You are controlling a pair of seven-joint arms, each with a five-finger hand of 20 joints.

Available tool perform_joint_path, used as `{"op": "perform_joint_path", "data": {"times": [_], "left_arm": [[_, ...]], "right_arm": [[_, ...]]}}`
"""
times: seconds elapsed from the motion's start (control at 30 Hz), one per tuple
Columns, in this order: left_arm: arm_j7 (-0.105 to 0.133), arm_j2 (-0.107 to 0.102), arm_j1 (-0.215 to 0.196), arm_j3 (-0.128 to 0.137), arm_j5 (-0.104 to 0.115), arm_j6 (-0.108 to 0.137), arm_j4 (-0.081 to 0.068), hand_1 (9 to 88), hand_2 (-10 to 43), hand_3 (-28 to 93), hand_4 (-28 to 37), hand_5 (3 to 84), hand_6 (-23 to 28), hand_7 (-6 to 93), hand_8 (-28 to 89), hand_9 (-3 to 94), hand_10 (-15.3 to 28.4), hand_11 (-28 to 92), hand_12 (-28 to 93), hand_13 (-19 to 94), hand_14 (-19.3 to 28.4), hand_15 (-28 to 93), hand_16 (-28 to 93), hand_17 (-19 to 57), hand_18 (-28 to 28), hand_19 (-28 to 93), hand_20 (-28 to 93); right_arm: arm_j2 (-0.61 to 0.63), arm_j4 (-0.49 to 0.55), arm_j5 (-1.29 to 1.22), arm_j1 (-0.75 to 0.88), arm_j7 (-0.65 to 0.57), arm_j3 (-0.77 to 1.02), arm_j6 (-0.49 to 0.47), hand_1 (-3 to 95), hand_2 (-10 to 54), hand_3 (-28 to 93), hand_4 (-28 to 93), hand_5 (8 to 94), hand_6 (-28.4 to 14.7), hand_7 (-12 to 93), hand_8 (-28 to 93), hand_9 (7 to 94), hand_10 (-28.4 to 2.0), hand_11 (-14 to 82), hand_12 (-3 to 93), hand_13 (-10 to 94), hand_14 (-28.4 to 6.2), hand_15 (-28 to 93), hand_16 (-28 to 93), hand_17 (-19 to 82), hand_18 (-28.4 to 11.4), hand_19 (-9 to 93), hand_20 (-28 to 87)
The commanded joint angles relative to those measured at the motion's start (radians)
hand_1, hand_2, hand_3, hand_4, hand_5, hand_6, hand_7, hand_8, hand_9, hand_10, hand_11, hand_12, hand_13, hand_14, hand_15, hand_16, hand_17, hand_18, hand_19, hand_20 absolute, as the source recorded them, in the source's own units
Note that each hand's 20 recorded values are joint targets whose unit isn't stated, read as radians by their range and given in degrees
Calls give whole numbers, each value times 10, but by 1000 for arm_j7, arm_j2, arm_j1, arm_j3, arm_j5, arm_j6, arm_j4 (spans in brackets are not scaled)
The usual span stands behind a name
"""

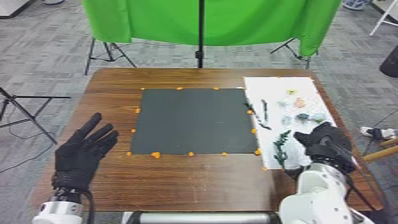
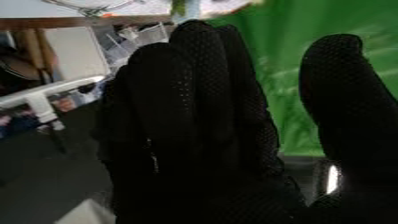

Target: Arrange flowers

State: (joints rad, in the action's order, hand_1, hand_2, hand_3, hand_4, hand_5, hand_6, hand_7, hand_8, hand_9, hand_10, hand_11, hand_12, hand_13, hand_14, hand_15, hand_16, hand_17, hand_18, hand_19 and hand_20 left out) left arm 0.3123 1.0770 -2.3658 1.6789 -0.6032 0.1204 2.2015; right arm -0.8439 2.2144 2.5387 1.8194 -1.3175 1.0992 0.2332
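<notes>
Pretty bright, even light on the tabletop (image 1: pixel 200 187), and the white sheet (image 1: pixel 265 89) by its right edge looks nearly washed out. Right wrist view's way darker, with one harsh white glint (image 2: pixel 332 180).

a hand could pass low over the dark mat (image 1: pixel 193 121), or along the bare surface (image 1: pixel 209 182) before it, between the left hand (image 1: pixel 82 157) and the right arm (image 1: pixel 320 192). over the white sheet (image 1: pixel 260 86), small flower heads (image 1: pixel 303 117), a leafy stem (image 1: pixel 281 150) and the right hand (image 1: pixel 327 144) stand in the way.
</notes>
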Motion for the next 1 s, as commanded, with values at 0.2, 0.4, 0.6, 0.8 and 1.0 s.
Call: {"op": "perform_joint_path", "data": {"times": [0.2,0.4,0.6,0.8,1.0], "left_arm": [[-7,-6,-2,3,3,9,-3,215,57,809,-283,357,65,88,-94,339,192,181,85,206,270,418,-87,-119,244,515,44],[-5,-16,-1,4,8,17,-3,216,57,808,-283,357,66,88,-94,339,193,180,84,206,270,418,-87,-119,244,515,44],[-2,-27,-5,9,10,17,-1,217,57,809,-283,357,66,89,-94,339,192,181,85,207,271,420,-87,-119,244,516,44],[7,-41,-18,21,15,24,4,218,57,808,-283,357,67,90,-94,339,193,181,84,207,271,421,-88,-119,243,515,44],[9,-54,-27,33,17,32,10,218,56,809,-283,357,67,90,-94,339,193,182,85,207,271,421,-89,-119,243,515,44]], "right_arm": [[67,-85,-112,-139,58,-174,-176,340,-81,704,-235,712,-61,193,-124,730,-171,445,174,734,-121,672,136,377,-264,932,138],[91,-139,-148,-232,104,-275,-270,340,-85,699,-233,720,-60,197,-122,729,-173,441,175,730,-124,673,135,374,-266,932,126],[97,-194,-188,-331,119,-379,-370,437,-91,701,-254,771,-49,224,-41,769,-152,445,179,762,-108,667,144,400,-255,932,152],[112,-174,-165,-331,140,-370,-298,553,-95,701,-280,837,-42,261,52,838,-122,441,235,822,-80,677,176,466,-229,932,256],[110,-89,-163,-341,178,-332,-259,554,-95,718,-282,850,-41,256,64,851,-123,445,238,831,-78,687,185,474,-225,932,299]]}}
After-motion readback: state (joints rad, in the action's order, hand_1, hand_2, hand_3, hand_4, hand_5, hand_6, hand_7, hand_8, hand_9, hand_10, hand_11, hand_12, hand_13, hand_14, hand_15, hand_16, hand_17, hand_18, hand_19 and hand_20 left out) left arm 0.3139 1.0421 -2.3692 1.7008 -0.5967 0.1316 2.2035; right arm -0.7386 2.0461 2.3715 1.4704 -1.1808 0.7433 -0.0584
